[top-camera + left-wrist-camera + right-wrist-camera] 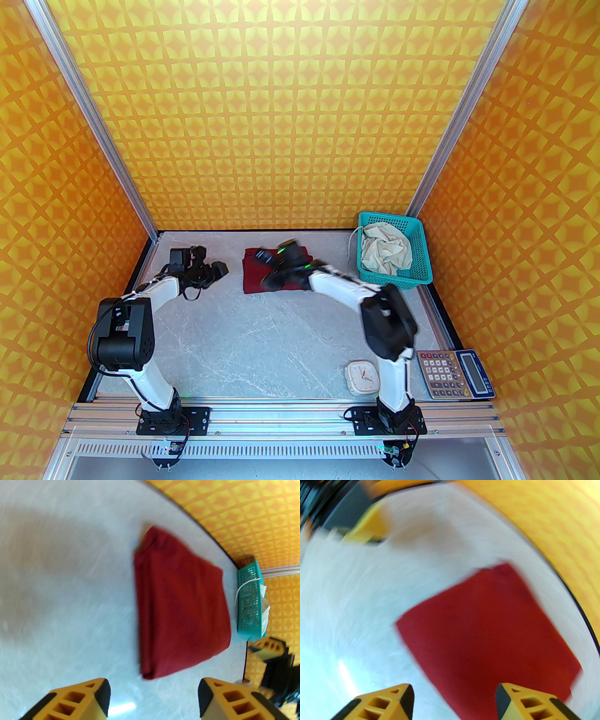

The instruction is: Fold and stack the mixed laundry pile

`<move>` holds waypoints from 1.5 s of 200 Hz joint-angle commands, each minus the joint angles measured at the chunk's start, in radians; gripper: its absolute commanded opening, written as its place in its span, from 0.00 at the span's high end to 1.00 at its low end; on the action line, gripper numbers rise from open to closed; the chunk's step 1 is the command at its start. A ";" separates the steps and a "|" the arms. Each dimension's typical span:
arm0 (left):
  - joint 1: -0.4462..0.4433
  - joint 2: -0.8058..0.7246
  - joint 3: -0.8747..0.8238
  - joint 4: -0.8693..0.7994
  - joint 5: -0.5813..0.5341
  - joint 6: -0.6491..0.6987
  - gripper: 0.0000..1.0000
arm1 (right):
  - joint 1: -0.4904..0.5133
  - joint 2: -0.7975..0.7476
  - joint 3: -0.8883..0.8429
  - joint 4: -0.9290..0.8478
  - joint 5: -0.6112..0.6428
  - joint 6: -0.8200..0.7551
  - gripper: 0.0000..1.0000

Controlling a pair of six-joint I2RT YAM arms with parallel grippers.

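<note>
The folded maroon shirt [254, 275] lay flat at the far middle of the surface [262, 337]. The cream shorts [386, 251] sat crumpled in the teal basket [420, 262], far right. The left gripper [153, 698] and right gripper [454, 700] gaped, empty.

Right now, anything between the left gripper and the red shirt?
Nothing: bare table lies between the left gripper and the folded red shirt. The top view shows it; the left wrist view agrees.
</note>
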 commanded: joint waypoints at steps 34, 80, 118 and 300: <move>0.024 0.009 -0.031 0.117 0.053 -0.059 0.35 | 0.055 0.151 0.124 0.012 -0.037 -0.280 0.40; 0.026 0.051 -0.008 0.121 0.061 -0.104 0.35 | 0.068 0.273 0.259 -0.064 -0.032 -0.333 0.49; 0.030 0.066 0.005 0.119 0.028 -0.159 0.33 | 0.082 0.342 0.325 -0.098 0.007 -0.341 0.49; -0.133 0.165 0.110 0.090 -0.136 -0.472 0.23 | 0.038 0.161 0.190 0.111 -0.085 -0.219 1.00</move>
